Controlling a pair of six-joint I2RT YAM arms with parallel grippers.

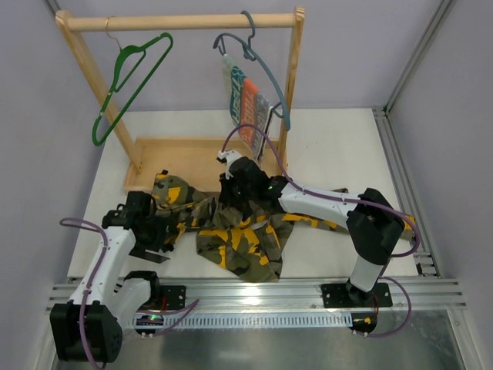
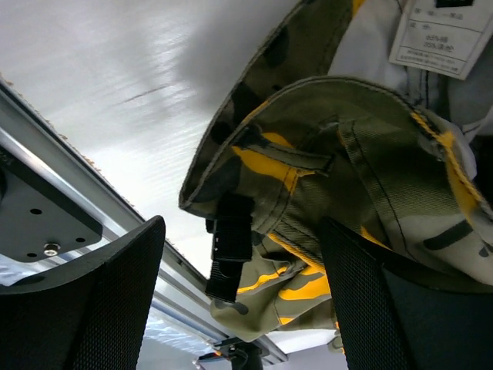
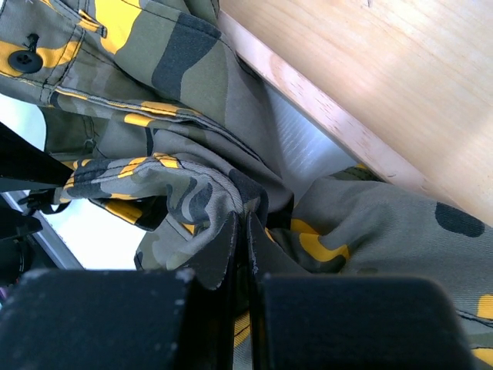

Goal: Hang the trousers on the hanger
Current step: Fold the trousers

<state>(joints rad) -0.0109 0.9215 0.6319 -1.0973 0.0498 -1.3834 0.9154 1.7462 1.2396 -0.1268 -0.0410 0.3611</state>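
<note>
The camouflage trousers lie crumpled on the table in front of the wooden rack. My right gripper is shut on a raised fold of them near the rack's base; in the right wrist view the fingertips pinch the cloth. My left gripper stands open at the trousers' left end. In the left wrist view its fingers stand wide apart, with the trousers' waistband and a black strap just beyond them, untouched. The green hanger hangs tilted on the rail, upper left.
A wooden rack with a flat base board stands at the back. A grey-blue hanger on its rail carries a striped cloth. An aluminium rail runs along the near table edge. A white label shows inside the waistband.
</note>
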